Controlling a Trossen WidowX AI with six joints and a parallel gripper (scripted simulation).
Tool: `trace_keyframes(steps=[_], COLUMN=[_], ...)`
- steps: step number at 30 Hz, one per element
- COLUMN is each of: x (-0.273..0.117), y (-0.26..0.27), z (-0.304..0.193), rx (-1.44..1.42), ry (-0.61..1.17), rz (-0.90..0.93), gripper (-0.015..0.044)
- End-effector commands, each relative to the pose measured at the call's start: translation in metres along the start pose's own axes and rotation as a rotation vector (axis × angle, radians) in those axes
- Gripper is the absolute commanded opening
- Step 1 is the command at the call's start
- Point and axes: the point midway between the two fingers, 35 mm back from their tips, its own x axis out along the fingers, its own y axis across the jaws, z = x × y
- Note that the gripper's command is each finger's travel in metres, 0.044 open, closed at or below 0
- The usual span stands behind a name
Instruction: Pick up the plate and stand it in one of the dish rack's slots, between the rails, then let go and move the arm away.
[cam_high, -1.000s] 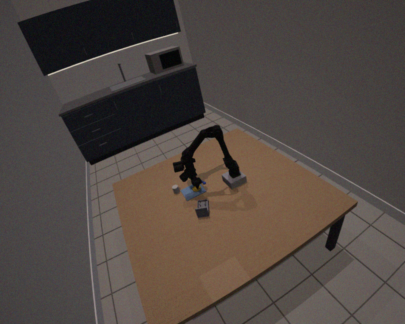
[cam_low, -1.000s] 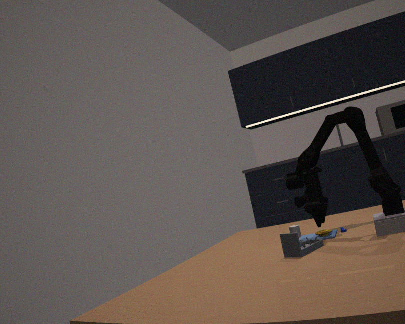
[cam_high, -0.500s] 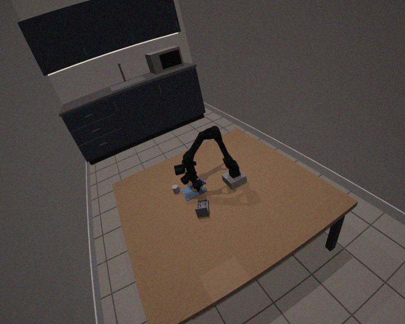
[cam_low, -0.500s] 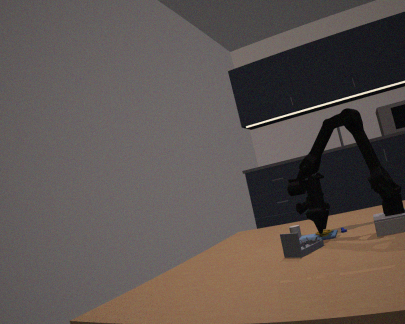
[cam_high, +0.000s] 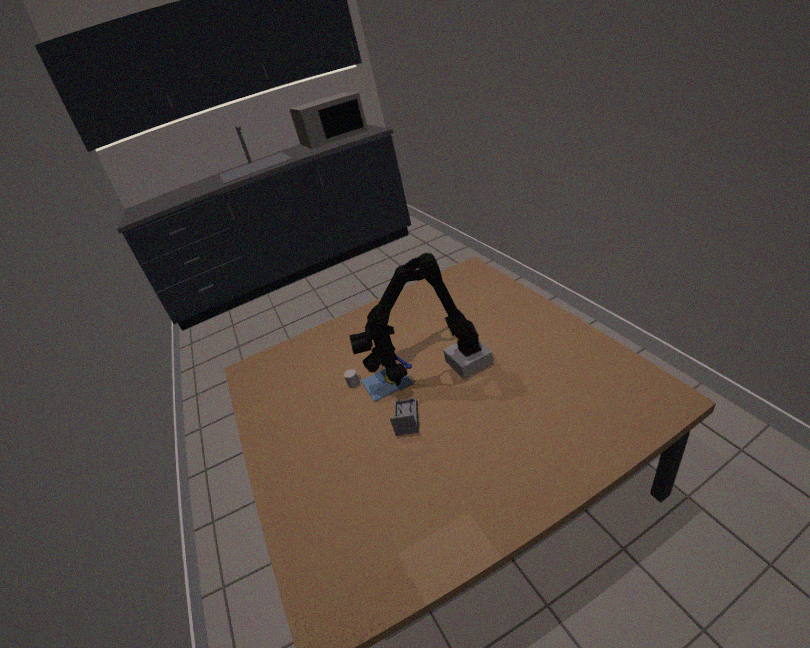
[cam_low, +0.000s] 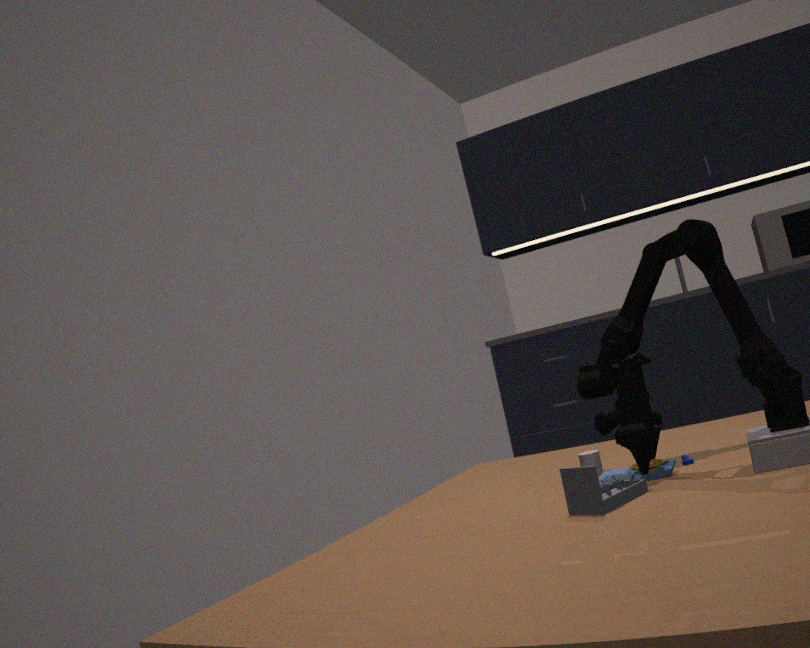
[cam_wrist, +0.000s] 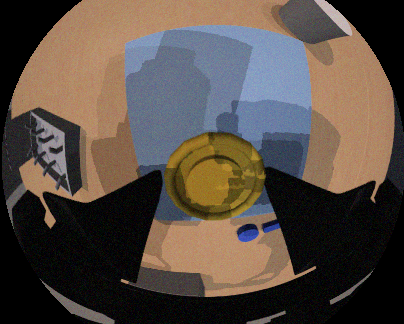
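Note:
The yellow round plate (cam_high: 389, 379) (cam_low: 655, 463) (cam_wrist: 207, 180) lies flat on the blue mat (cam_high: 378, 390) (cam_wrist: 280, 60). My gripper (cam_high: 396, 381) (cam_low: 645, 470) (cam_wrist: 213, 175) is open and low over the mat, pointing down. In the wrist view its fingertips stand on the left and right sides of the plate, close to the rim; whether they touch it I cannot tell. The small grey dish rack (cam_high: 406, 425) (cam_low: 582, 491) (cam_wrist: 73, 150) stands on the table beside the mat, with dark rails inside and a tall wall at one end. No plate shows in it.
A grey-white cup (cam_high: 351, 379) (cam_low: 589, 459) (cam_wrist: 307, 22) stands near the mat's far corner. A blue utensil (cam_high: 405, 364) (cam_low: 687, 460) (cam_wrist: 247, 233) lies near the plate, partly hidden by a finger in the wrist view. The arm's grey base block (cam_high: 468, 362) (cam_low: 780, 452) stands behind.

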Motion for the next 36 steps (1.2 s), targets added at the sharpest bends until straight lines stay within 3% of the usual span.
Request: trace_keyframes(steps=[1, 13, 24, 36], x=[0.001, 0.001, -0.04, -0.098], y=[-0.001, -0.001, -0.003, -0.005], z=[0.0, 0.0, 0.011, 0.017], rx=[-0.001, -0.001, -0.001, -0.001], ry=[0.0, 0.0, -0.001, -0.003], rz=[-0.005, -0.005, -0.005, -0.004], gripper=[0.0351, 0.0278, 0.0, 0.0])
